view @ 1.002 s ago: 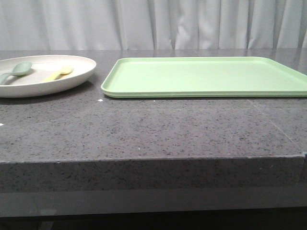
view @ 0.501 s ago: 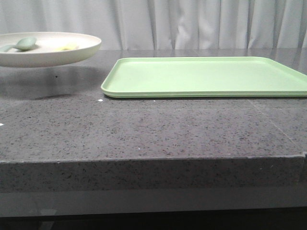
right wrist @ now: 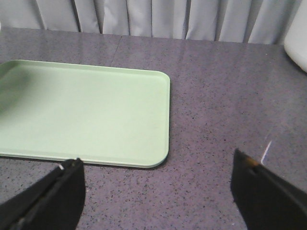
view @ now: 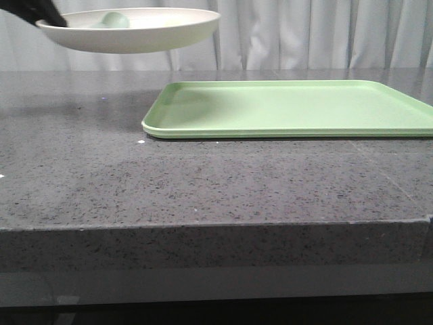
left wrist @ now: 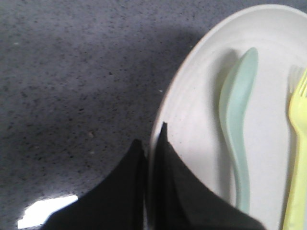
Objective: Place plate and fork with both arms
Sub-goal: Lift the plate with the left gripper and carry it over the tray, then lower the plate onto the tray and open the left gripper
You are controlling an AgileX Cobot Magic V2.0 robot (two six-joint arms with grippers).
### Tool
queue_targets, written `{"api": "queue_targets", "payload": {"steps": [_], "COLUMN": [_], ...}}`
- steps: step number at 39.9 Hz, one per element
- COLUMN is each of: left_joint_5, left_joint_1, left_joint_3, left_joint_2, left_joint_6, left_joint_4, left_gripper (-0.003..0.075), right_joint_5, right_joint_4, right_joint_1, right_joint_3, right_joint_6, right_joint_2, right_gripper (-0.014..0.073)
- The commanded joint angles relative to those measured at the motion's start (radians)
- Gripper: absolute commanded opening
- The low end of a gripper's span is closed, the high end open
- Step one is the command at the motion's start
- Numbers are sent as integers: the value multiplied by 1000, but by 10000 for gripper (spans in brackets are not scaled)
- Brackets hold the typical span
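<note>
Grey curtains (view: 304, 34) are seen behind a dark speckled table (view: 203, 183), on which a green tray (view: 291, 108) lies flat. Above the table's left side, clear of the surface, the plate (view: 135, 34) is held in the air by the left gripper (left wrist: 152, 153), whose black fingers (left wrist: 172, 182) are clamped on its rim. Inside the plate the fork (left wrist: 297, 158) and a pale spoon (left wrist: 237, 124) are lying side by side. The right gripper (right wrist: 156, 187) is spread wide over bare table beside the tray, holding nothing.
</note>
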Motion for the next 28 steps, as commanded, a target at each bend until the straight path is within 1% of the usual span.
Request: {"api": "queue_targets", "payload": {"steps": [1,14,21,28], "left_joint_5": [-54,-110,-175,-223], "left_joint_1": [-71,-254,-341,-401], "left_joint_3": [-82,-188,-202,-202], "left_joint_2": [-20,106,152,186], "left_joint_6": [-94,-249,-367,-449], "left_joint_4": [7,69,173,213], "left_gripper": [-18,-18,-18,-18], "right_joint_5": [-78,-79,-79,-79], "right_joint_4": [-11,-11,-11,-11], "right_joint_1": [-2,-2,-2,-2], "right_joint_3": [-34,-34,-34,-34], "right_joint_6": [-7,-7,-7,-7], "right_joint_2": [13,13,13,13], "right_gripper": [635,635,635,635]}}
